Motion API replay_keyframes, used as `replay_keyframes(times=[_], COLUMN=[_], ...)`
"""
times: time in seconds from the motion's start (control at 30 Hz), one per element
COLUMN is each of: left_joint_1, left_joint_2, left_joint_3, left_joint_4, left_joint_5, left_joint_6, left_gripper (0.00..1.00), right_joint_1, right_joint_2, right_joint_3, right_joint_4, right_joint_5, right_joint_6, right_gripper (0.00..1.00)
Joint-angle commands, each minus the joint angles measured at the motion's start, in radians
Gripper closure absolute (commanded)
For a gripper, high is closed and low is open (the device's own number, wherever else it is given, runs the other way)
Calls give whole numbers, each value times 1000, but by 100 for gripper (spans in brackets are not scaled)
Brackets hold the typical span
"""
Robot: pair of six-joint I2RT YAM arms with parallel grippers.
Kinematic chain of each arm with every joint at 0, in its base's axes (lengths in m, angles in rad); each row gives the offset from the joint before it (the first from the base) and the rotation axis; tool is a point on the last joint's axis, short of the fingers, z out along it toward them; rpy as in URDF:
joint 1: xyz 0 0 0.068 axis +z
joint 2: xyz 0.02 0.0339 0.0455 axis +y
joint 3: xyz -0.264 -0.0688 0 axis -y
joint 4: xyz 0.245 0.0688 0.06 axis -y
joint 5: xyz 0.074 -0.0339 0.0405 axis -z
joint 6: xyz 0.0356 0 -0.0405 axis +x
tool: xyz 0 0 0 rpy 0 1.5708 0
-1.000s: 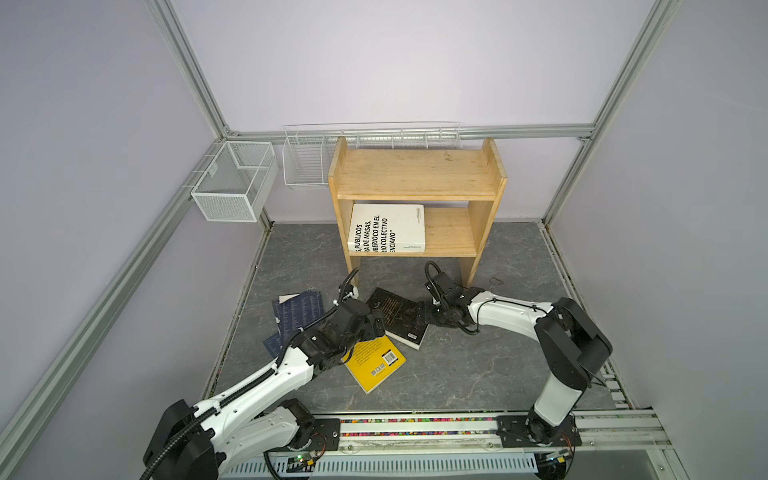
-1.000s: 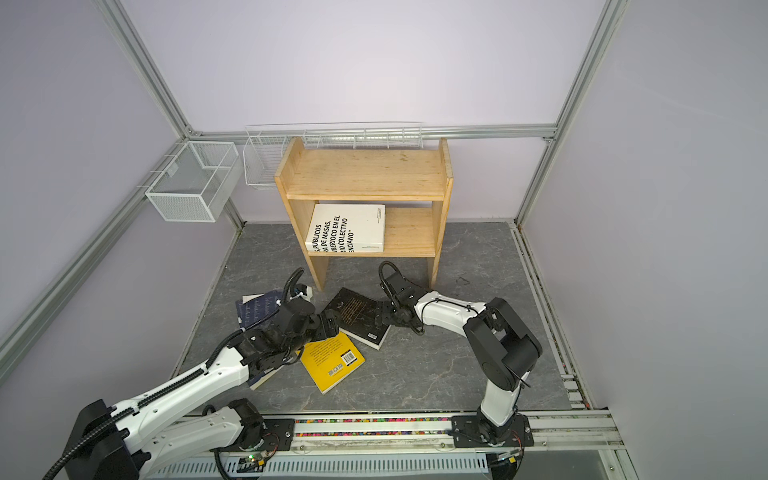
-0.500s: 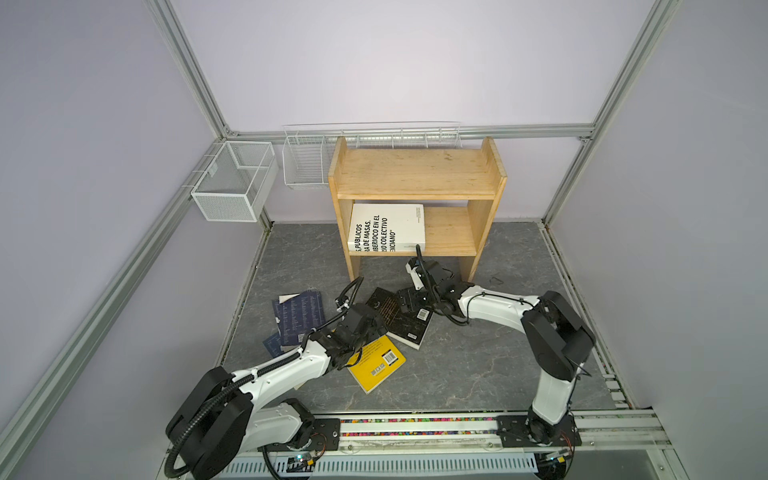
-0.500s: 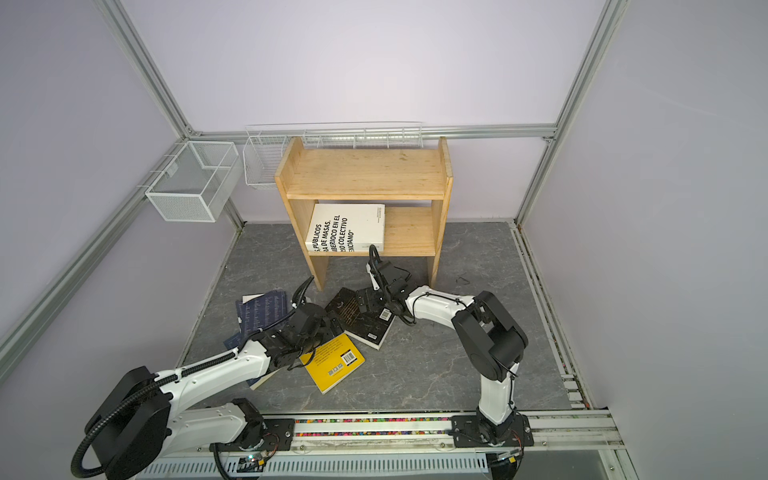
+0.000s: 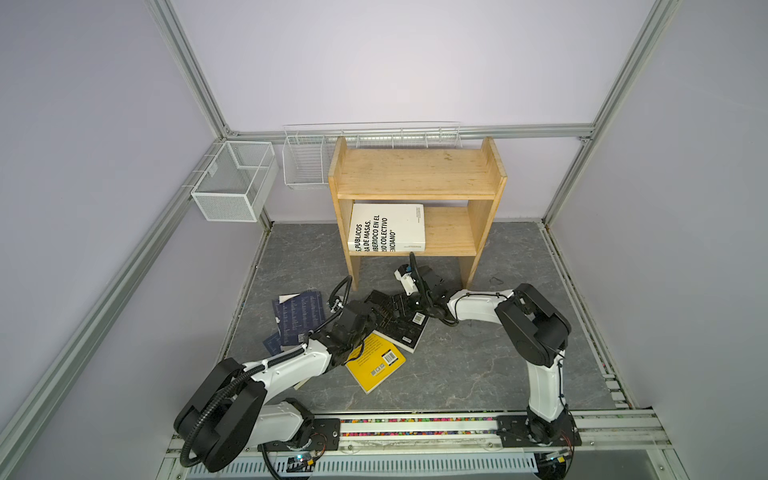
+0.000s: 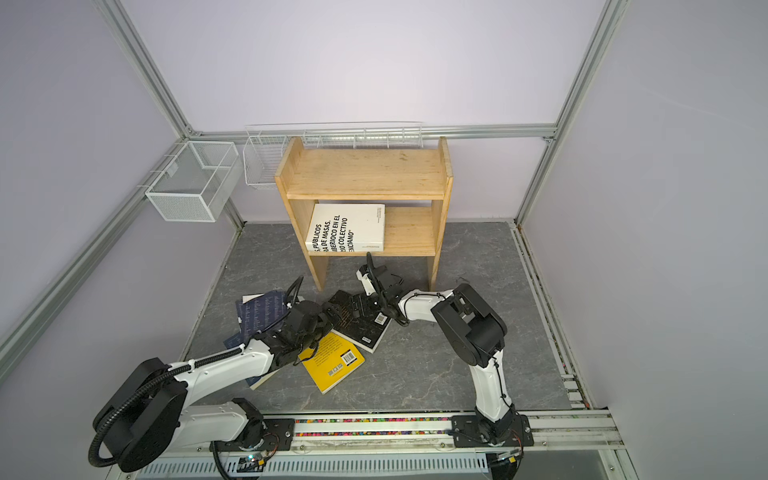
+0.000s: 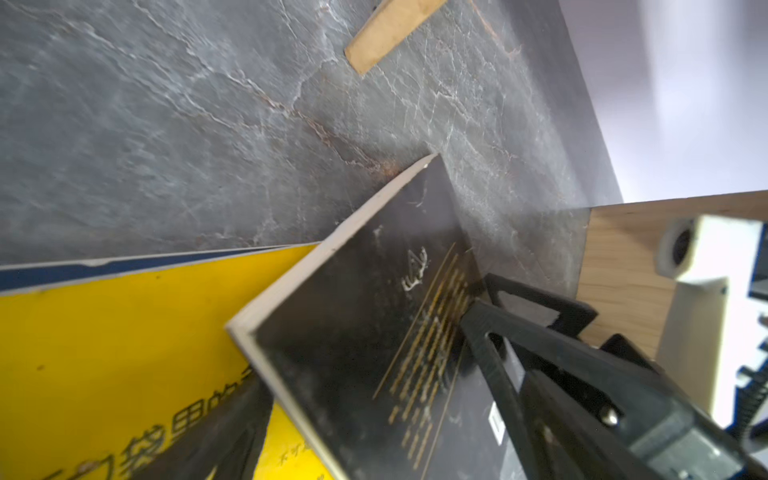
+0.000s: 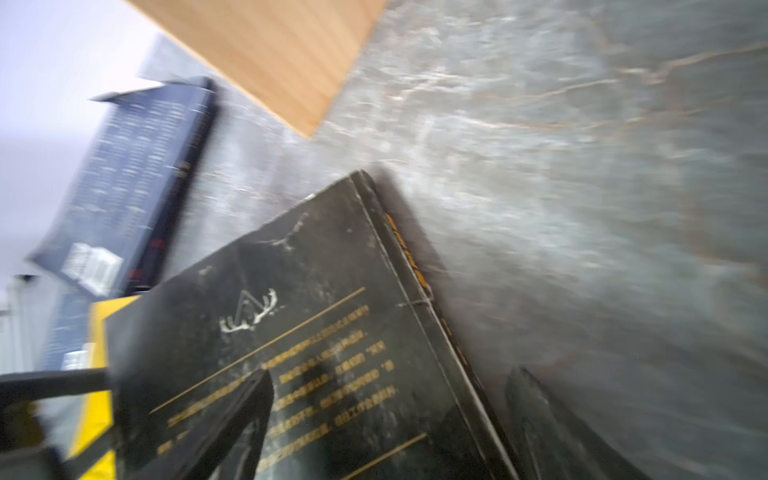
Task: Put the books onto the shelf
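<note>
- Straddling opposite edges of the black book [image 5: 400, 332], your left hand [image 5: 380, 309] and right hand [image 5: 402, 308] both stood spread, gripping nothing.
- It lay flat on the bench [image 5: 478, 365], overlapping the yellow book [image 5: 376, 361], before the shelf [image 5: 415, 174].
- It looked stiff, light and slick-covered; the spine edge seemed your best pinch.
</note>
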Motion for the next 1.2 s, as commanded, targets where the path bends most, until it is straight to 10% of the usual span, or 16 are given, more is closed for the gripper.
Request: replay_keyframes(times=[0.0,0.4,0.87,1.17], left_joint_1=[21,41,44,63], left_joint_2=[-2,-262,-399,-446], left_joint_3=[-80,-190,-148,161], left_joint_4=[-128,-9,-73,-587], left_joint_5=[1,20,101,106], left_joint_6=[-39,55,64,114], left_gripper=[5,9,84,100], right_joint_1=[56,100,100,139], right_joint_2=[49,61,-50,-400], right_joint_3=[-59,-55,-54,-115], right_joint_4=[55,84,55,-123], right_joint_5=[-112,-201,-157,157], right_joint_6=[115,198,176,-33], right_gripper=[10,13,14,3])
